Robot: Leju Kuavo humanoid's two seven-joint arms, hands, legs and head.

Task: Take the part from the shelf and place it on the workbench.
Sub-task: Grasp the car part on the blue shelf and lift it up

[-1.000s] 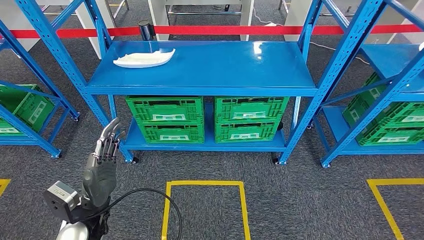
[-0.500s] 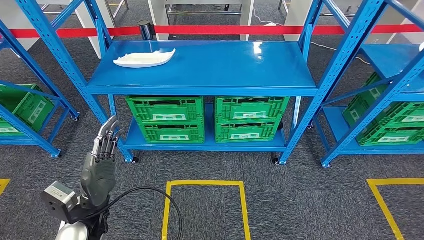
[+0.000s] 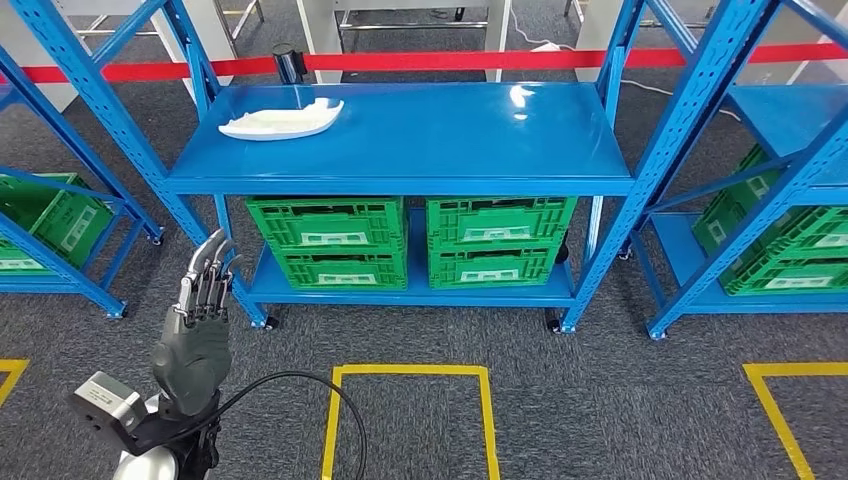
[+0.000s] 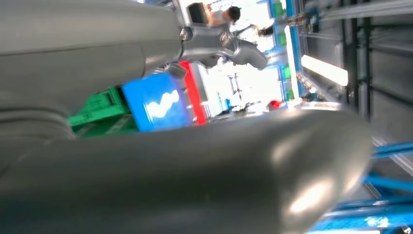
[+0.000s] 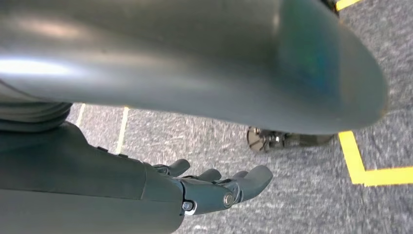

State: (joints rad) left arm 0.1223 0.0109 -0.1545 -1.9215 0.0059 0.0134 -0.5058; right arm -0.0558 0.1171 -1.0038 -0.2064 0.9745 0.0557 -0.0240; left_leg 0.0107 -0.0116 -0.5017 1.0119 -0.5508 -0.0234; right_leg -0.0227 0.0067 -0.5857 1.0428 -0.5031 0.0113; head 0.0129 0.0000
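Bright even light; shelf (image 3: 400, 130) glares, wrist views blurred.

Top shelf (image 3: 440, 140) is wide open from the front, nothing on it but the white part (image 3: 282, 121) at the far left corner. Blue uprights (image 3: 120, 110) w/ diagonal braces box in both ends, so side entry's blocked. Red barrier tape (image 3: 420, 62) runs along behind. Below, two pairs of stacked green crates (image 3: 412, 240) pack the lower level, a gap between the stacks. Left hand (image 3: 193, 340) is raised low in front, fingers apart, close to the left post. Right hand (image 5: 214, 187) hangs over carpet (image 3: 600, 400), fingers apart.
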